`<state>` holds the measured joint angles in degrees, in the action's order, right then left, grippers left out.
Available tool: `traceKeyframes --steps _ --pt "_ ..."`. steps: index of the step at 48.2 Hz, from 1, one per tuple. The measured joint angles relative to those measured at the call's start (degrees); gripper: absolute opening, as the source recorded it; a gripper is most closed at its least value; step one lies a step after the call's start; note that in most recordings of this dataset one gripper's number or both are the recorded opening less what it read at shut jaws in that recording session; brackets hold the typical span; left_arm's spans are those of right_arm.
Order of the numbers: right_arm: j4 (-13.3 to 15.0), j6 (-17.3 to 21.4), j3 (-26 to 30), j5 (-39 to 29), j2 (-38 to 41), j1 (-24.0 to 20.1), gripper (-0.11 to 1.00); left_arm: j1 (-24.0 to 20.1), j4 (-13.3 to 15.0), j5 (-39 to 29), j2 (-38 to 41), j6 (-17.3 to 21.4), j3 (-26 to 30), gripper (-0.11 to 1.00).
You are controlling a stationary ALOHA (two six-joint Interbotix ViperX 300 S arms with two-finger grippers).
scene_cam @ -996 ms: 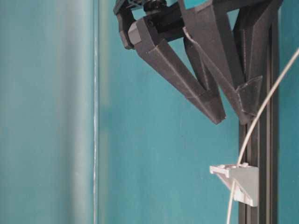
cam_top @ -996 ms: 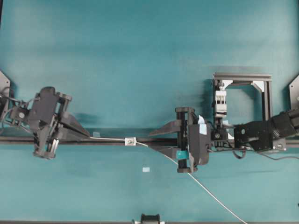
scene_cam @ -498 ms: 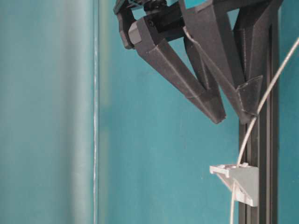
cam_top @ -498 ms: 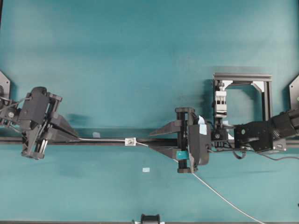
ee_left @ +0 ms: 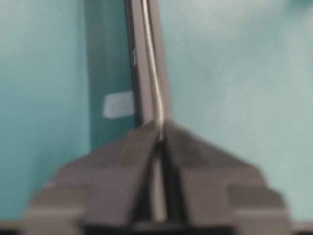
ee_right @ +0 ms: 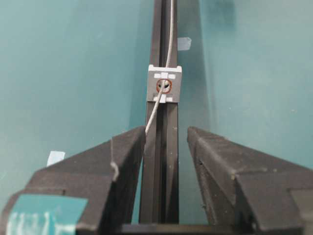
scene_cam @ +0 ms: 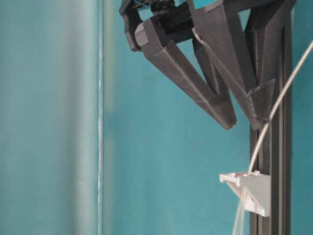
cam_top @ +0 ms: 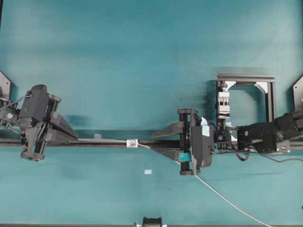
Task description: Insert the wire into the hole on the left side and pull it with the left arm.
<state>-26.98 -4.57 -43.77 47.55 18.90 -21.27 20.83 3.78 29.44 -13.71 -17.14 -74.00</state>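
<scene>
Wire [cam_top: 106, 140] is through the hole [ee_right: 164, 86] in the small white bracket [cam_top: 132, 143] on the black rail [cam_top: 156, 143]. In the right wrist view it enters the hole from the near side and continues straight up the rail beyond it. On the overhead, the wire runs left from the bracket along the rail to the left hand [cam_top: 75, 138], and right from the bracket diagonally under the right hand [cam_top: 158, 143] toward the bottom-right of the teal table [cam_top: 142, 56].

Left hand: closed on the wire. Left wrist view shows both fingertips [ee_left: 146, 134] pinched together with the wire coming out between them, bending slightly just above the tips.

Right hand: open, fingers standing either side of the rail, not gripping. Wire passes under its left finger [ee_right: 127, 147]; can't tell if it touches.

Small pale tape squares on the table, one just above the rail [cam_top: 97, 136], one below it [cam_top: 148, 171]. Metal frame [cam_top: 246, 94] stands behind the right arm.
</scene>
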Motion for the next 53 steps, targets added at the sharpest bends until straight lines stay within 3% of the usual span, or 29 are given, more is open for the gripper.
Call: traceKeyframes --steps 7,16,18,43,53 --pt "-0.09 0.00 0.09 0.00 0.00 -0.09 0.53 0.00 0.00 0.00 0.00 -0.09 0.00 0.17" --pt "0.00 -0.09 0.09 0.09 0.00 -0.09 0.53 -0.18 0.00 0.09 -0.09 -0.09 -0.18 0.71" --pt "0.00 -0.09 0.09 0.09 0.09 0.00 0.53 -0.18 0.00 0.00 -0.09 -0.09 -0.18 0.79" --pt "0.00 -0.26 0.00 0.09 -0.62 0.00 0.53 -3.16 0.00 0.09 -1.67 1.05 -0.26 0.79" --pt "0.00 -0.62 -0.79 0.09 -2.64 0.09 0.53 -3.34 0.00 0.09 -3.78 3.16 -0.53 0.79"
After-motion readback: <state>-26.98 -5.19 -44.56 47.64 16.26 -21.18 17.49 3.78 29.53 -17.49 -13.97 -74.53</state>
